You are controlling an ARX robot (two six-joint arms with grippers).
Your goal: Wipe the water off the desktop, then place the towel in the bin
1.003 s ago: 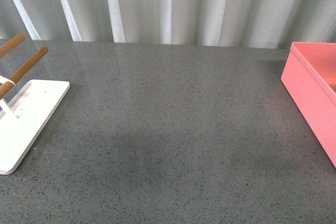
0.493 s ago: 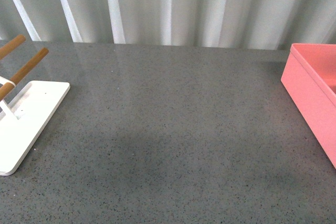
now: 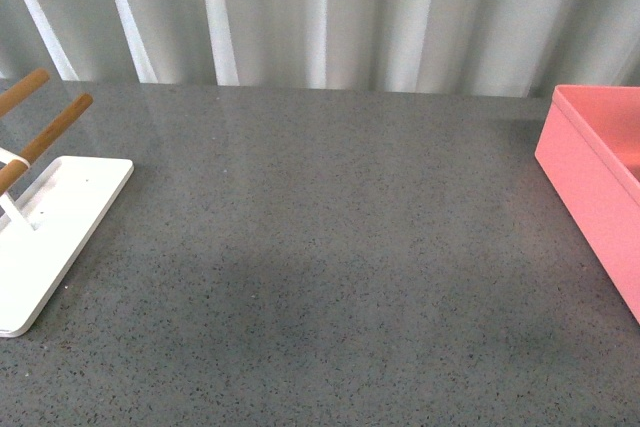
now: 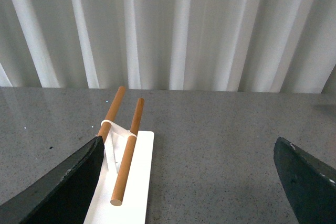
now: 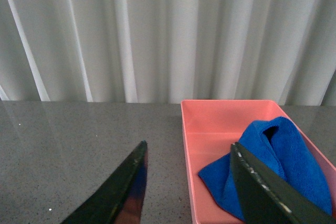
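The blue towel [image 5: 278,161] lies crumpled inside the salmon-pink bin [image 5: 205,124] in the right wrist view. My right gripper [image 5: 189,153] is open and empty, held back from the bin's near wall, apart from the towel. In the front view only the bin's left wall [image 3: 590,187] shows at the right edge of the dark speckled desktop [image 3: 320,247]; the towel and both arms are out of that view. My left gripper [image 4: 189,148] is open and empty above the desktop [image 4: 220,150]. I see no water on the surface.
A white rack [image 3: 50,227] with wooden rods [image 3: 45,132] stands at the desktop's left edge; it also shows beside my left gripper's finger in the left wrist view [image 4: 126,177]. White pleated curtains [image 3: 320,12] hang behind the desktop.
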